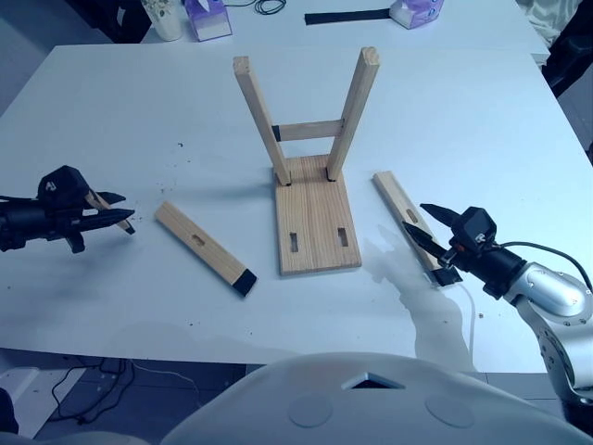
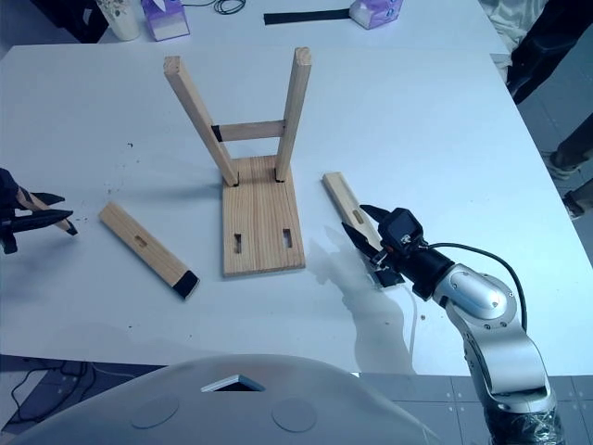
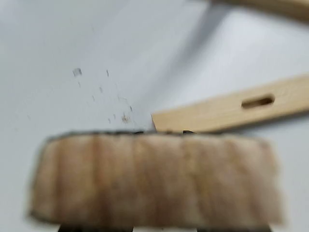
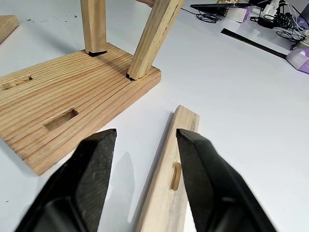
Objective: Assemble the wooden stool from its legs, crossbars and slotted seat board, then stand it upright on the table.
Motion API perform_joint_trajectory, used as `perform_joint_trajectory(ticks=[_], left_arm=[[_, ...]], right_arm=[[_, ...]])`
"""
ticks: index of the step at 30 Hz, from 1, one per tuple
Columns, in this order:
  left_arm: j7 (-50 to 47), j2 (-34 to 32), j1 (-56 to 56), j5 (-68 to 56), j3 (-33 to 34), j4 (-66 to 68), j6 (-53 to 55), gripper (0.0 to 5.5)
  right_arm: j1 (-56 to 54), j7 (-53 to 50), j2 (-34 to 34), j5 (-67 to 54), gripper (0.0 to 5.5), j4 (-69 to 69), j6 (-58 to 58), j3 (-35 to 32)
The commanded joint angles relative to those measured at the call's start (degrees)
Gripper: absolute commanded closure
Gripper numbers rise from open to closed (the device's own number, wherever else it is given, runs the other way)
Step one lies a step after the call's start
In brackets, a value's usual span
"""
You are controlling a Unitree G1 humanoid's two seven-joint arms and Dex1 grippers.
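Note:
The slotted seat board (image 1: 315, 227) lies flat mid-table, with two legs (image 1: 259, 116) (image 1: 355, 111) standing in its far slots and a crossbar (image 1: 310, 130) joining them. A loose leg (image 1: 199, 243) with a black tip lies left of the board. Another loose leg (image 1: 400, 206) lies to its right. My right gripper (image 1: 419, 219) hovers open just over that leg's near end, its fingers (image 4: 96, 164) straddling the slotted leg (image 4: 169, 193). My left gripper (image 1: 116, 220) is at the table's left, shut on a short wooden crossbar (image 3: 154, 179).
Along the table's far edge stand a cup (image 1: 167, 19), two tissue boxes (image 1: 208, 19) (image 1: 414, 11) and a black strip (image 1: 347, 16). The white table (image 1: 482, 120) has bare room on the far left and far right. A cable trails from my right arm.

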State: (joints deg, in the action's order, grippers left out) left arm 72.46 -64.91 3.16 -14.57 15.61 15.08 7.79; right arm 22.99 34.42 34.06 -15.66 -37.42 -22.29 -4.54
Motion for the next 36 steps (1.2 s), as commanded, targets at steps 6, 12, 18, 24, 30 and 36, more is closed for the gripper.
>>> perform_joint_trajectory(ticks=[6, 12, 18, 24, 30, 36], left_arm=[[-5.52, 7.51, 1.53, -0.15, -2.65, -7.15, 1.26, 4.20], [-14.26, 12.96, -4.12, 5.18, -6.95, -4.15, -2.18, 4.20], [-17.15, 18.23, -7.00, 2.61, -8.35, -7.61, -1.31, 4.20], [-15.86, 19.45, -6.05, -2.28, -7.06, -13.01, 2.84, 4.20], [-12.02, 13.82, -11.14, -2.90, -3.02, -7.16, 0.24, 4.20], [1.03, 9.87, -10.88, -11.35, -0.93, -11.55, 1.13, 4.20]], right_arm=[[-3.57, 1.95, 1.16, 0.03, 3.23, 1.55, 0.03, 0.68], [-5.29, 2.67, 1.04, 0.29, 3.23, 2.68, -0.07, 2.21], [-6.39, 3.86, 1.71, 0.13, 3.23, 3.71, -0.23, 2.58], [-7.49, 4.98, 2.50, 0.13, 3.23, 5.42, 0.13, 2.42], [-7.52, 4.46, 2.13, 0.16, 3.23, 5.49, 0.42, 2.20], [-7.71, 4.22, 2.06, 0.50, 3.23, 6.00, 1.34, 2.14]])
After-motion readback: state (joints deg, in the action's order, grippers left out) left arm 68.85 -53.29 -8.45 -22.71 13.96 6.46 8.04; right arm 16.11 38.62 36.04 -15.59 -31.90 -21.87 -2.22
